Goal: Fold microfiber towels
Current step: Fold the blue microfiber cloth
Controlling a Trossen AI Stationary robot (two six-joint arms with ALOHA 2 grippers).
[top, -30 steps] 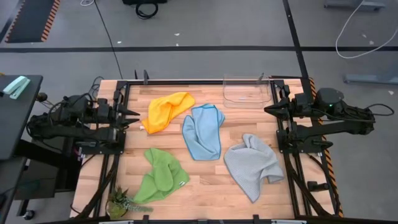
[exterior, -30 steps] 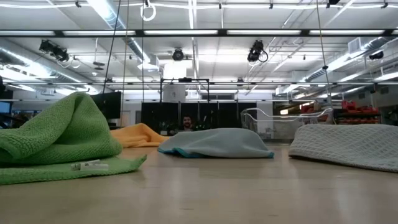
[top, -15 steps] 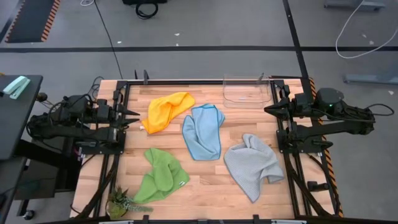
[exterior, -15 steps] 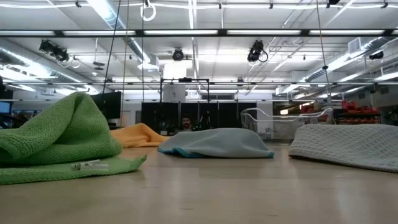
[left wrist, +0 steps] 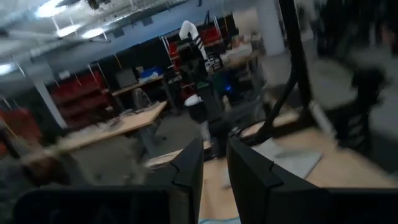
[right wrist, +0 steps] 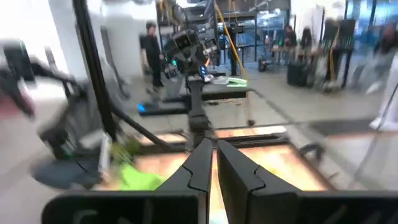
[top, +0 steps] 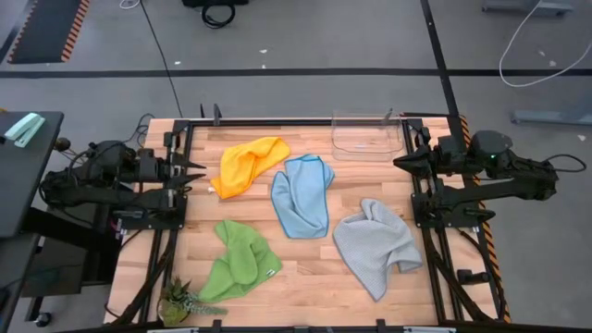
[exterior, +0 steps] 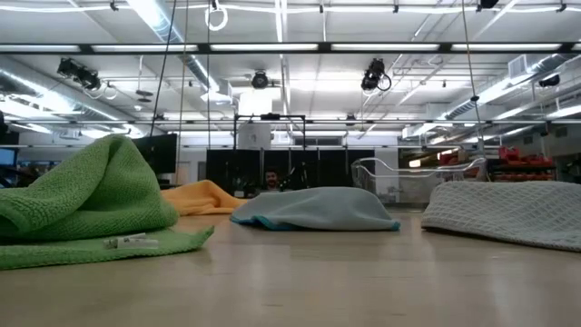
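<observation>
Four microfiber towels lie crumpled and flat on the wooden table (top: 305, 277). The yellow-orange one (top: 248, 165) is at the far left, the light blue one (top: 302, 194) in the middle, the bright green one (top: 239, 261) near left, the light grey one (top: 375, 245) near right. The low view shows green (exterior: 91, 204), orange (exterior: 201, 197), blue (exterior: 318, 209) and grey (exterior: 508, 211). My left gripper (top: 197, 171) hovers level at the table's left edge, its fingers (left wrist: 186, 168) a narrow gap apart. My right gripper (top: 398, 162) hovers level at the right edge, shut (right wrist: 214, 152). Neither touches a towel.
A clear plastic bin (top: 365, 136) stands at the far edge, right of centre. A small green plant (top: 180, 301) sits at the near left corner. Black frame rails (top: 171, 213) run along both sides. Bare wood lies between the towels and along the near edge.
My right gripper has tipped slightly at the wrist without leaving its place. The towels lie as they did.
</observation>
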